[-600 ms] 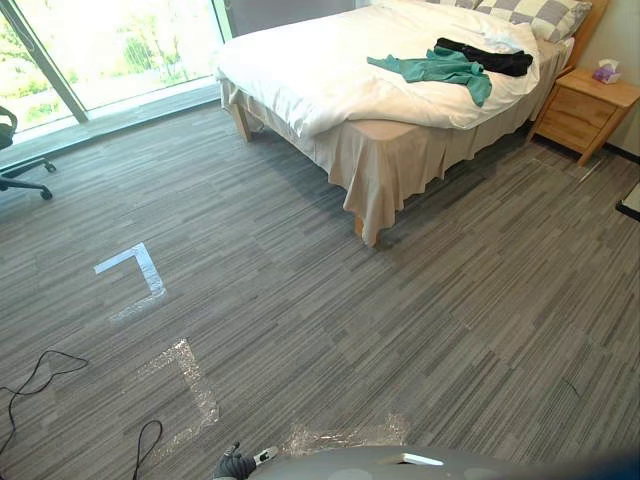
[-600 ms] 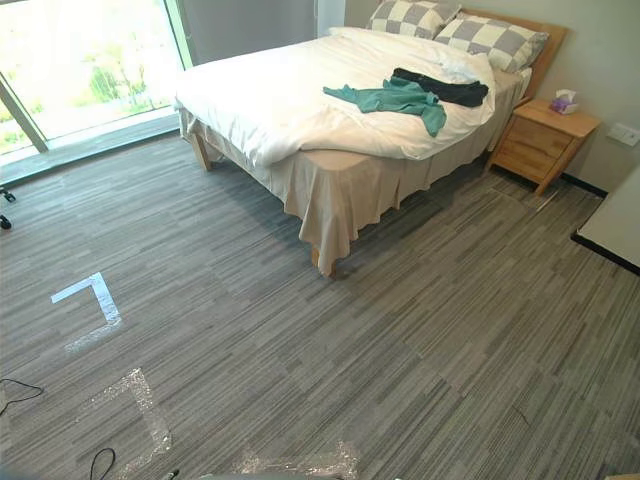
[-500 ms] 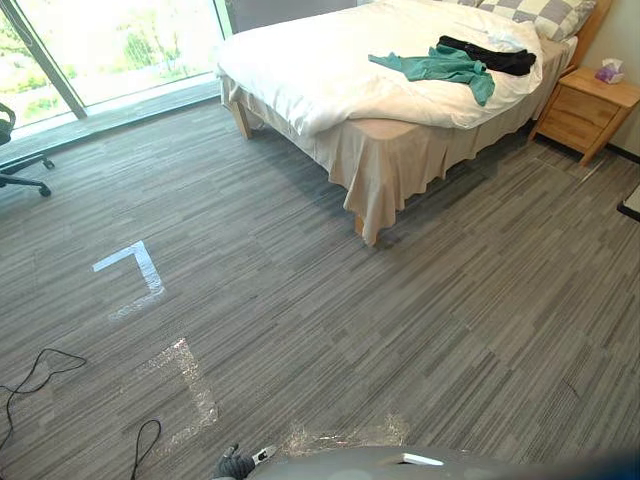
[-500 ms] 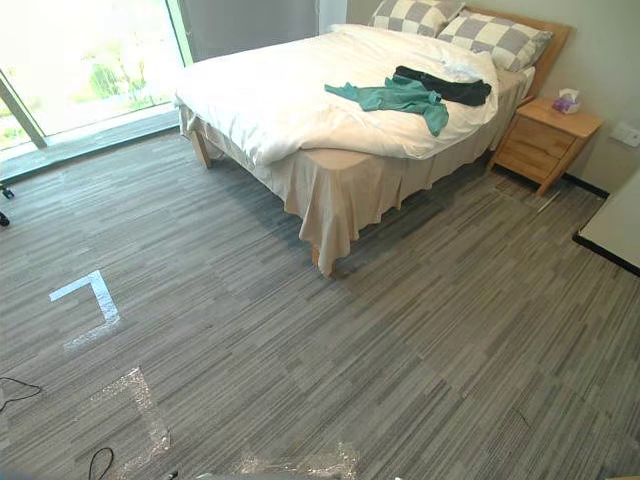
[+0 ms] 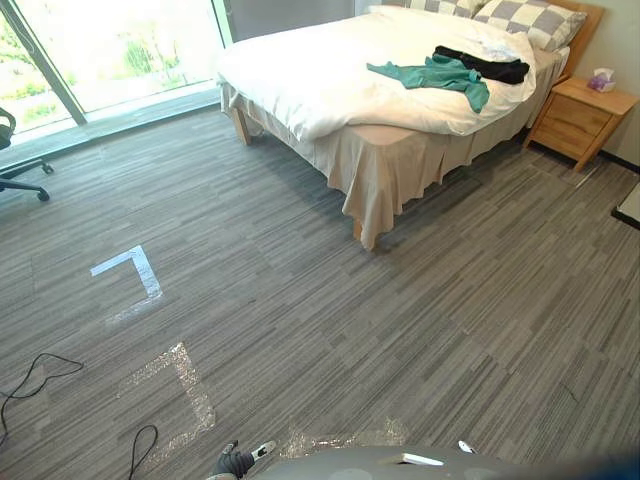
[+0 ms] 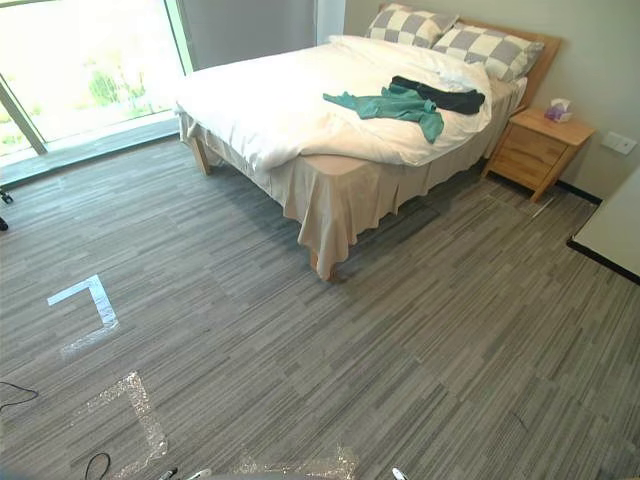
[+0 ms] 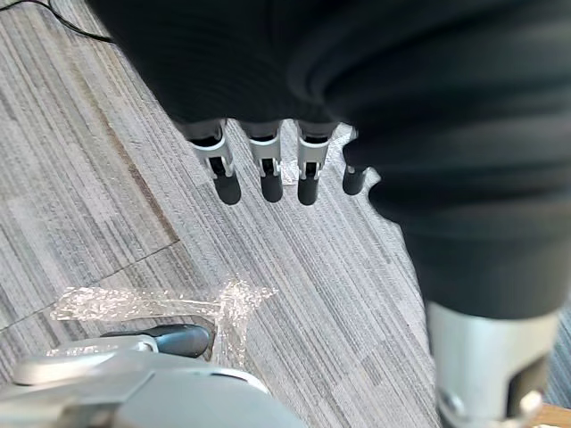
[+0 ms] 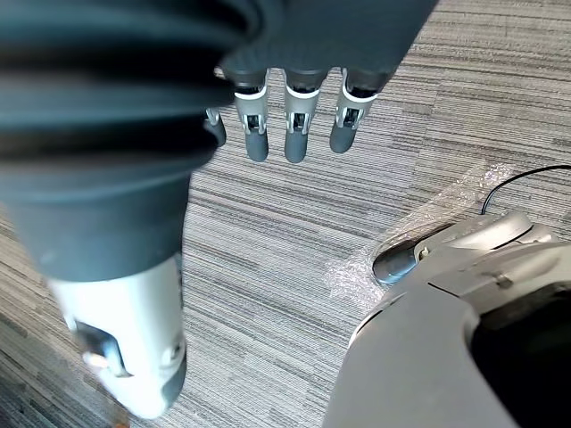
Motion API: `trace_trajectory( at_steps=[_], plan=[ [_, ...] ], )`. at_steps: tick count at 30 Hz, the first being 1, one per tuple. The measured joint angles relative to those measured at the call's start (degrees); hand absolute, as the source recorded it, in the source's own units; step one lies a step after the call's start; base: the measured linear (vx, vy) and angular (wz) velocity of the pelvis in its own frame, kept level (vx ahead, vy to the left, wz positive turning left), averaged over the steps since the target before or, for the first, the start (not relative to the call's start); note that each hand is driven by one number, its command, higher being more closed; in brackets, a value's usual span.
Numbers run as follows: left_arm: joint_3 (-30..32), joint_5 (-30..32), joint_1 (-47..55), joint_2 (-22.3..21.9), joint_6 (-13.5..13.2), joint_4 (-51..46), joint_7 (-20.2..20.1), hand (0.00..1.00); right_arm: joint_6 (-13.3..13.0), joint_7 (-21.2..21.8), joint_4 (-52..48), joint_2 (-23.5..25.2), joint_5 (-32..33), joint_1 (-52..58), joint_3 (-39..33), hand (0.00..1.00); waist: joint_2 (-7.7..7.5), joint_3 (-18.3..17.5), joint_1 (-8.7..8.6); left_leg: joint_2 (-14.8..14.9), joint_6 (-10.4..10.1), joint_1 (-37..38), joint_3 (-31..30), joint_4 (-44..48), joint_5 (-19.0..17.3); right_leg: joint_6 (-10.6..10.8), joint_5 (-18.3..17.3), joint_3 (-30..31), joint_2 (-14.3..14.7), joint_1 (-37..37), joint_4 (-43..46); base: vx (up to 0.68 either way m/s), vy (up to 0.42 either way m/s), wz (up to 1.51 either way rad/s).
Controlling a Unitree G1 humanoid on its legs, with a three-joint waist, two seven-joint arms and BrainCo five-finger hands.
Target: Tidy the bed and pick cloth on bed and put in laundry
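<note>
Carpet point(image 5: 450, 300), bed point(image 5: 300, 70) w/ green cloth point(image 5: 432, 74), black cloth point(image 5: 483, 67), L hand point(image 7: 265, 169), R hand point(image 8: 297, 134) slack

Office chair point(image 5: 6, 128) half past the left edge; pillows point(image 5: 530, 18) partly past the top

Bed point(image 6: 262, 98) with a rumpled white duvet point(image 6: 310, 125) drooping over a beige skirt point(image 6: 335, 200), and two checked pillows point(image 6: 490, 48) at the headboard. A crumpled teal cloth point(image 6: 388, 104) lies on the duvet near the pillows, touching a black cloth point(image 6: 440, 98) beside it.
</note>
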Motion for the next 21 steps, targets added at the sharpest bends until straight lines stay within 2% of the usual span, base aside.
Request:
trace_trajectory(
  at_steps=[10, 21],
  plan=[
    [0.0, 0.0, 0.1, 0.0, -0.1, 0.0, 0.0, 0.0, 0.0, -0.1, 0.0, 0.0, -0.1, 0.0, 0.2, 0.0, -0.13, 0.5, 0.02, -0.1, 0.6, 1.3, 0.3, -0.3, 0.5, -0.9, 0.9, 0.2, 0.1, 1.4, -1.1, -0.04, -0.03, -0.02],
    [0.0, 0.0, 0.1, 0.0, -0.1, -0.1, 0.0, 0.0, 0.3, 0.0, -0.3, 0.1, -0.6, 0.0, 0.3, 0.0, 0.13, 1.2, 0.1, 0.6, -0.7, 3.0, 3.9, 0.0, -0.8, -0.7, 0.8, 3.6, 0.7, 1.8, -0.6, -0.04, -0.03, -0.16]
  ],
)
